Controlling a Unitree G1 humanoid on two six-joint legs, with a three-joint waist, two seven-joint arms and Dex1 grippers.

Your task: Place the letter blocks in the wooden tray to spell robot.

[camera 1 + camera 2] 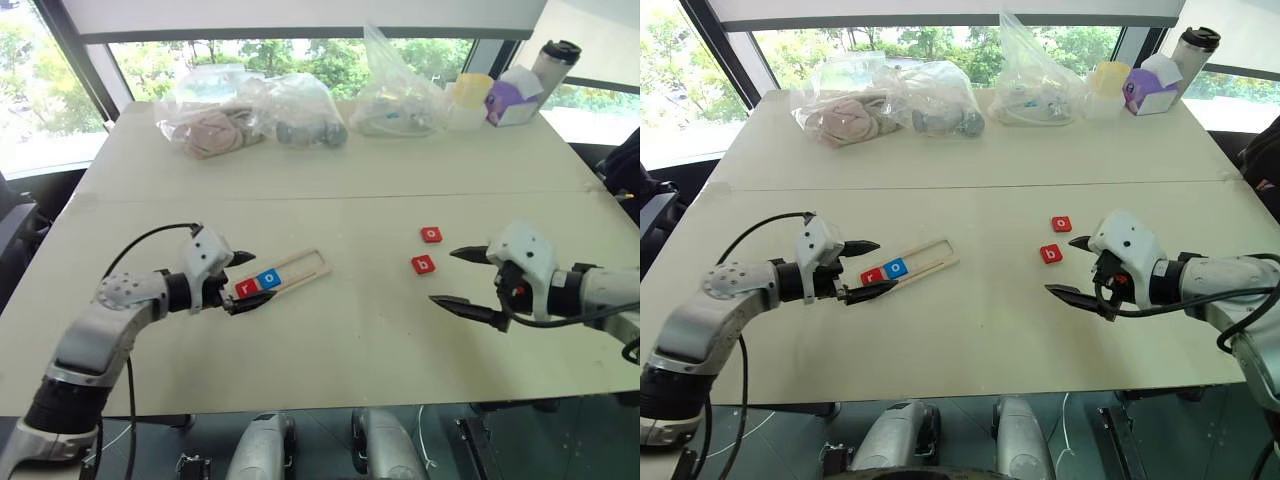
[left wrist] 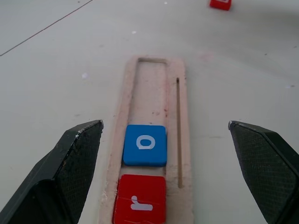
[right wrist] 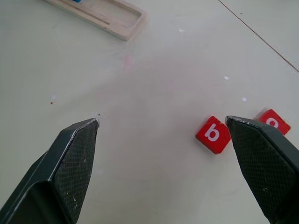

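Both grippers empty, jaws wide; right gripper near red b just ahead: centre, pinch edges squarely.

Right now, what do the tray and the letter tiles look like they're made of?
The tray looks like pale unfinished wood: matte, with faint grain and rough routed edges. The red r tile and blue o tile look like painted wood or plastic, smooth, evenly coloured, with rounded corners and white letters; which one I cannot tell.

Across the top of my view: three clear plastic bags, a purple box, a tumbler.
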